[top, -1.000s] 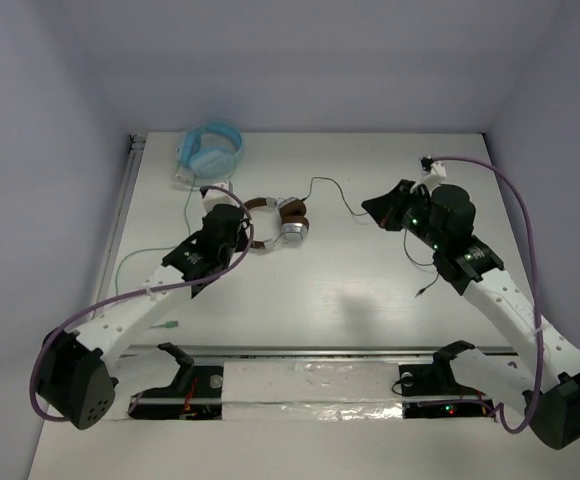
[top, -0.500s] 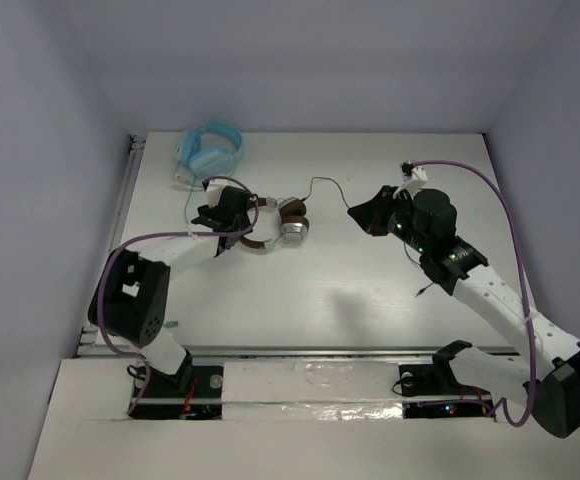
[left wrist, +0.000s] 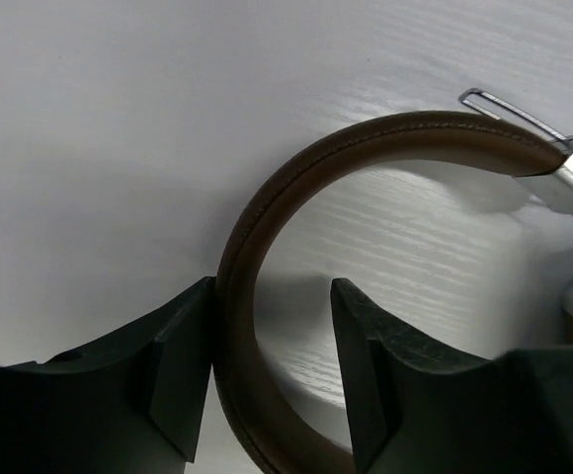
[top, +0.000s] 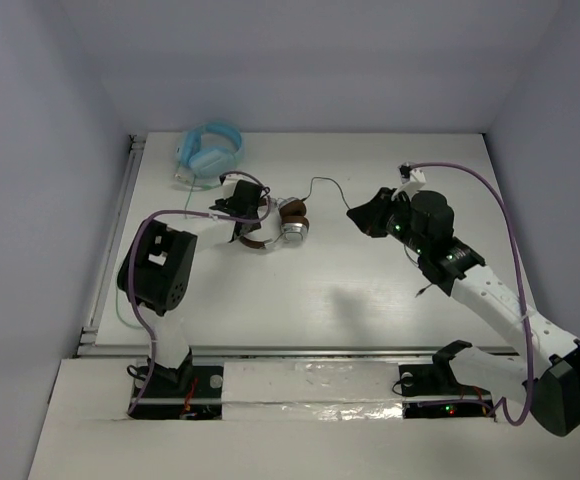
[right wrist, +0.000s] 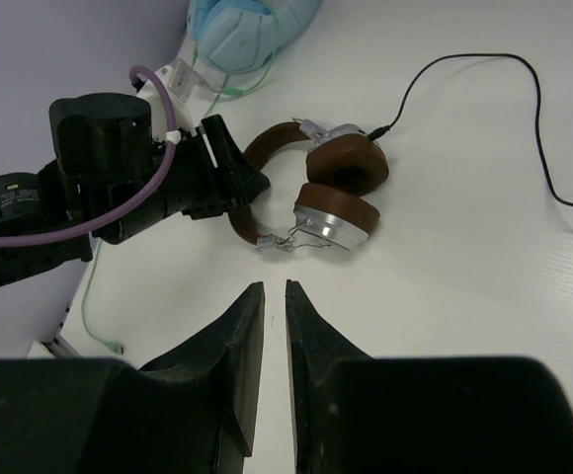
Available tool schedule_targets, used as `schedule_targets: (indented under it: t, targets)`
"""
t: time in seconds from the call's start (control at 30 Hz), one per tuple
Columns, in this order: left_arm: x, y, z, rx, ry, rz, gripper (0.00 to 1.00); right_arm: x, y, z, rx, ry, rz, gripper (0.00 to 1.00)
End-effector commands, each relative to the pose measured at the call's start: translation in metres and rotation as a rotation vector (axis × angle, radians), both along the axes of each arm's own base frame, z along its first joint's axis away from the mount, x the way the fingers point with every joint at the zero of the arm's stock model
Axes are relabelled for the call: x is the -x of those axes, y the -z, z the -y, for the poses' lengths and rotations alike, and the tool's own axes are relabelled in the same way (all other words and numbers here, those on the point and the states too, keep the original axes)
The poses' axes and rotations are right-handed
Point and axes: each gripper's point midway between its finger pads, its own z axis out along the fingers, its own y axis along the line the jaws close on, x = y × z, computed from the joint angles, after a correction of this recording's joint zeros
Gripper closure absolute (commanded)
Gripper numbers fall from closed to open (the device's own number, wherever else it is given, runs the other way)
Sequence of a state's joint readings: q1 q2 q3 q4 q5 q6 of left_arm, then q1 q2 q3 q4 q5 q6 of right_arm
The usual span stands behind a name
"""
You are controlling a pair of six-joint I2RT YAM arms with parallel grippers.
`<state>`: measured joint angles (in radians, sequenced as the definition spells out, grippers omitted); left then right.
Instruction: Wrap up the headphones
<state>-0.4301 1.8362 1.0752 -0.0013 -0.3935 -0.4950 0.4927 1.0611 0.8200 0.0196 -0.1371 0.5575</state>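
In the top view, the headphones (top: 280,224) are seen lying folded at the upper centre of the table, with the left gripper (top: 253,210) at their left and the right gripper (top: 362,212) well apart to the right. The thin black cable (top: 322,182) is trailed rightward.

In the left wrist view, the brown headband (left wrist: 257,207) is straddled by spread fingers (left wrist: 183,365); nothing is pinched yet. The band is judged stiff yet padded, a sound place for a hold.

In the right wrist view, the fingers are nearly pressed together, and nothing is seen between them. The silver earcups (right wrist: 338,219) are judged slippery and the cable limp, light and easily snagged. No brand or writing can be read.
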Motion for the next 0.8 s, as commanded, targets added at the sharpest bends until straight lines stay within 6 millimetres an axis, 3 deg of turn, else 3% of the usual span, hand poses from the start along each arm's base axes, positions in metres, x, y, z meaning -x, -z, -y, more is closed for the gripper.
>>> schedule_targets:
  t: [0.0, 0.07, 0.1, 0.13, 0.17, 0.27, 0.37, 0.4, 0.43, 0.5, 0.53, 0.6, 0.63, 0.77]
  targets:
    - [-0.005, -0.007, 0.002, 0.005, 0.005, 0.005, 0.56, -0.006, -0.013, -0.001, -0.011, 0.017, 0.065, 0.79]
    - [-0.002, -0.001, 0.0, -0.003, 0.005, -0.011, 0.66, -0.007, -0.013, 0.0, -0.009, 0.021, 0.066, 0.79]
    - [0.0, 0.001, 0.0, -0.005, 0.016, -0.019, 0.76, -0.006, -0.015, -0.001, -0.012, 0.016, 0.068, 0.79]
    - [0.002, 0.004, -0.001, -0.011, 0.017, -0.031, 0.95, -0.005, -0.017, -0.002, -0.015, 0.008, 0.072, 0.79]
    - [0.003, 0.005, -0.002, -0.018, 0.019, -0.035, 1.0, -0.003, -0.018, -0.003, -0.016, -0.004, 0.069, 0.79]
    - [0.003, -0.008, -0.002, -0.005, 0.044, -0.023, 1.0, 0.0, -0.023, -0.007, -0.027, -0.03, 0.079, 0.8]
    - [0.001, -0.055, 0.006, 0.031, 0.106, 0.047, 1.0, 0.0, -0.025, -0.008, -0.022, -0.04, 0.086, 0.79]
    - [0.0, -0.072, 0.009, 0.044, 0.127, 0.071, 1.0, 0.001, -0.025, -0.01, -0.022, -0.054, 0.089, 0.73]
    - [0.003, -0.103, 0.015, 0.073, 0.179, 0.111, 1.0, 0.002, -0.027, -0.011, -0.018, -0.067, 0.096, 0.65]
    - [0.01, -0.13, 0.024, 0.154, 0.263, 0.117, 1.0, 0.003, -0.032, -0.014, 0.02, -0.103, 0.124, 0.41]
    - [0.011, -0.16, 0.025, 0.192, 0.293, 0.168, 1.0, 0.003, -0.033, -0.014, 0.032, -0.109, 0.125, 0.35]
    - [0.018, -0.175, 0.016, 0.21, 0.319, 0.159, 1.0, 0.002, -0.041, -0.016, 0.045, -0.128, 0.158, 0.23]
    - [0.022, -0.196, 0.022, 0.259, 0.375, 0.178, 1.0, 0.0, -0.042, -0.015, 0.05, -0.122, 0.167, 0.2]
    - [0.036, -0.229, 0.02, 0.301, 0.445, 0.193, 1.0, -0.012, -0.05, -0.005, 0.134, -0.075, 0.25, 0.11]
